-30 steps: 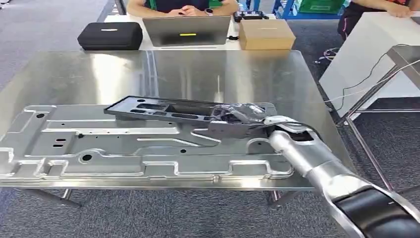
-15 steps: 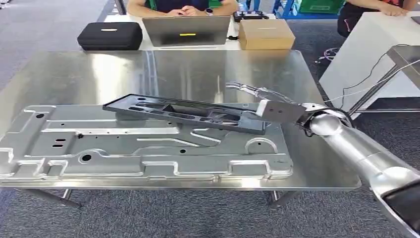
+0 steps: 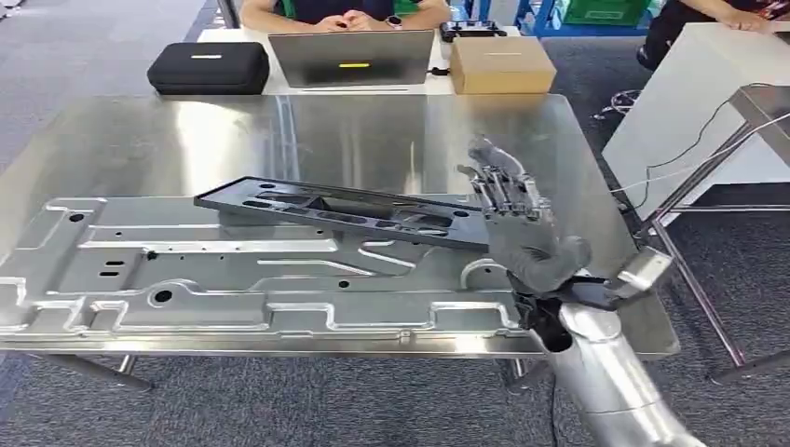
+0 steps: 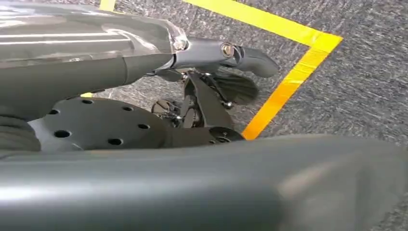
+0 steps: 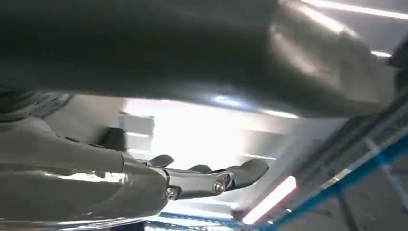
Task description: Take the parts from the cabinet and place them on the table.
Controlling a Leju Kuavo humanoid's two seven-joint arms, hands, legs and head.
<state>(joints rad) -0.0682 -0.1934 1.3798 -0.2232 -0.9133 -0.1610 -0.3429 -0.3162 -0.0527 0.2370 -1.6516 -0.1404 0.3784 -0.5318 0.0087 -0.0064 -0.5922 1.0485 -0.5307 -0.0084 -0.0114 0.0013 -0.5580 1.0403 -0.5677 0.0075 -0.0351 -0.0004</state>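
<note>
A long black plastic part [image 3: 335, 209] lies flat across the top of a large stamped silver panel [image 3: 186, 279] on the steel table [image 3: 279, 130]. My right hand [image 3: 517, 223] is raised just off the black part's right end, fingers spread and pointing away, holding nothing. The right wrist view shows the same right hand [image 5: 202, 178] with fingers stretched out against ceiling lights. My left hand [image 4: 211, 53] hangs over grey carpet with yellow floor tape, fingers extended and nothing in them.
Beyond the table's far edge stand a laptop [image 3: 350, 58], a black case [image 3: 207, 67] and a cardboard box [image 3: 501, 63], with a person [image 3: 345, 14] seated behind them. A white table [image 3: 689, 102] and a metal frame [image 3: 708, 177] stand to the right.
My right hand has let go of the black part's right end, drawn back to the right and lifted with its fingers spread. The black part stays on the silver panel.
</note>
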